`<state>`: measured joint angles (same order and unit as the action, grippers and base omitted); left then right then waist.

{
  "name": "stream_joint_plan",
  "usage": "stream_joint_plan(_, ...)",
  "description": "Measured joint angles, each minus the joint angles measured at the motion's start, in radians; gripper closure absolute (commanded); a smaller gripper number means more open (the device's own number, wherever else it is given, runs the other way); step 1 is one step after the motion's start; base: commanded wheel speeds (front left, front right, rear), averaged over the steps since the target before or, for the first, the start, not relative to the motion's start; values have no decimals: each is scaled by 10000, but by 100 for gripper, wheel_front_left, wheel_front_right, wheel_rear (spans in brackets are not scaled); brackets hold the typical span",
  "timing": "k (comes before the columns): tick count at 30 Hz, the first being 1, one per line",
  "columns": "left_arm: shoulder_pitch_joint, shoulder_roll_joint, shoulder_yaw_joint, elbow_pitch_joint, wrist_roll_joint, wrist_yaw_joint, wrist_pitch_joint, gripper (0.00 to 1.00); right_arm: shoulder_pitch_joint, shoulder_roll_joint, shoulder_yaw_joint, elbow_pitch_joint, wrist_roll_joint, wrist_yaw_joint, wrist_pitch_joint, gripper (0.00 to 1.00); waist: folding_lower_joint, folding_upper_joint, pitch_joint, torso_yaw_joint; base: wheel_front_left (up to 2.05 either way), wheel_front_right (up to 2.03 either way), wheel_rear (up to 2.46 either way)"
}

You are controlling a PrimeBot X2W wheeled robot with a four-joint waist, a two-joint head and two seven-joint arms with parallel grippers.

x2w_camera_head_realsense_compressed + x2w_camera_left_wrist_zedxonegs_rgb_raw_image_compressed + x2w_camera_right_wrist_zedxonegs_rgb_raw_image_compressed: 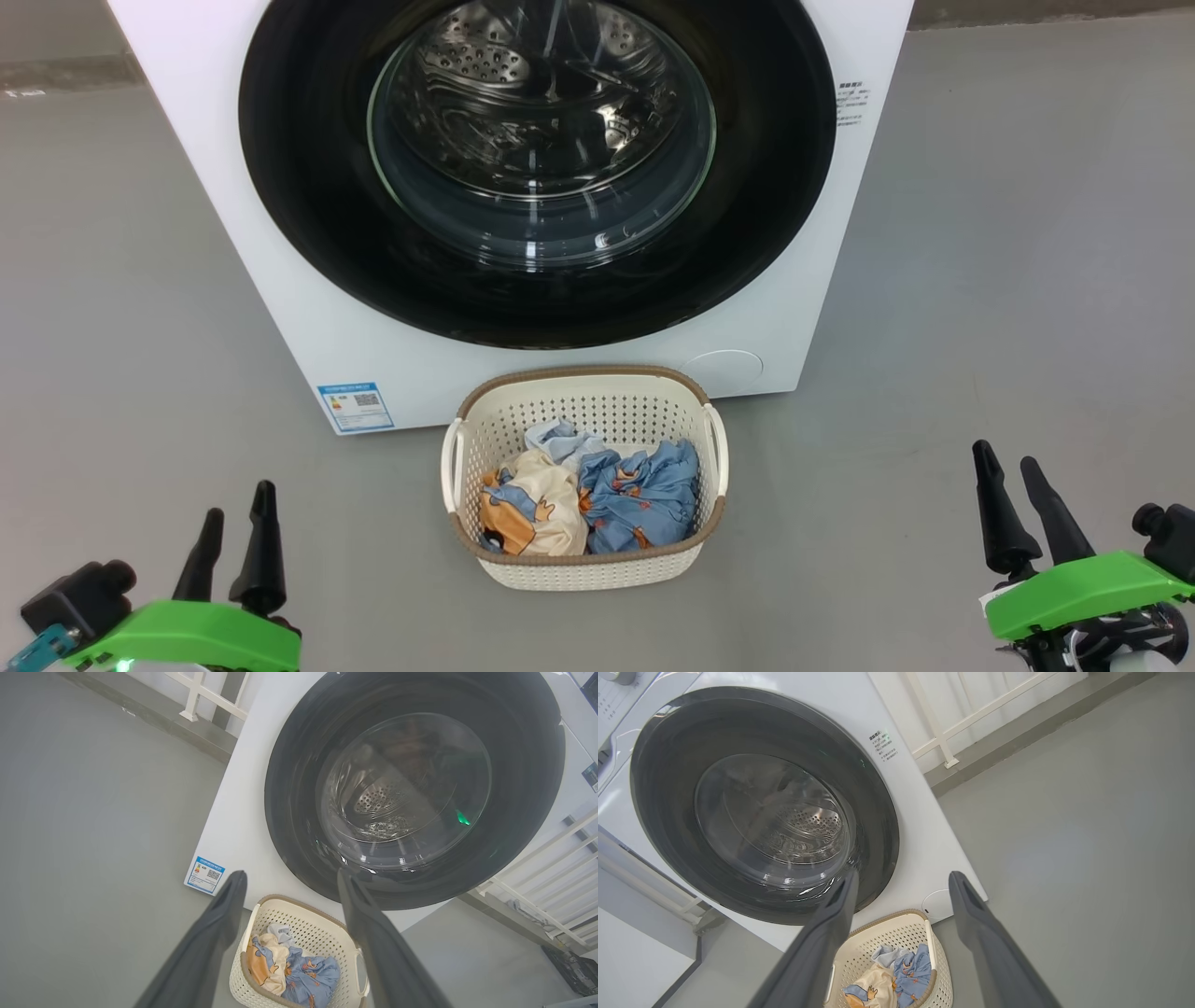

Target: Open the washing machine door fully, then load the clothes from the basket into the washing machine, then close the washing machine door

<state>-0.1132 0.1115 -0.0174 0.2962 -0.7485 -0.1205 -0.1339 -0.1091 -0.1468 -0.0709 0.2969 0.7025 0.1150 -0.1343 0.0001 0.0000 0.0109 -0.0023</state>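
The white washing machine (233,233) fills the top of the head view, and its round black-rimmed door (308,187) with a clear glass bowl is closed flat against the front. The cream basket (597,411) sits on the floor just below the door. Inside it lie the clothes (597,499): a cream printed piece, a blue printed piece and a pale blue one. My left gripper (238,523) is open at the lower left and my right gripper (1013,476) is open at the lower right, both well short of the basket and holding nothing.
Bare grey floor (980,327) spreads on both sides of the machine and around the basket. A blue label sticker (355,406) marks the machine's lower left corner. White railings (537,868) stand beside the machine in the wrist views.
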Motion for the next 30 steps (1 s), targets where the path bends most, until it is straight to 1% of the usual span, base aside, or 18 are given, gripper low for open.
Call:
stream_joint_plan(11,-184,115,-6,144,1369,-31,-309,0,-177,-113,-25,27,-1501,12,-316,0,0,0,-32,23,0,0,0)
stream_joint_plan(17,-188,180,-54,209,1965,-31,-453,0,-187,-148,6,56,-2100,13,-441,0,0,0,-40,28,0,0,0)
stream_joint_plan(25,-215,311,-334,334,2872,-33,-692,0,-253,-263,251,242,-2959,56,-690,0,0,0,-24,16,0,0,0)
stream_joint_plan(30,-355,339,-439,453,3260,-75,-805,0,-423,-339,441,416,-3427,56,-834,0,0,0,-30,10,0,0,0)
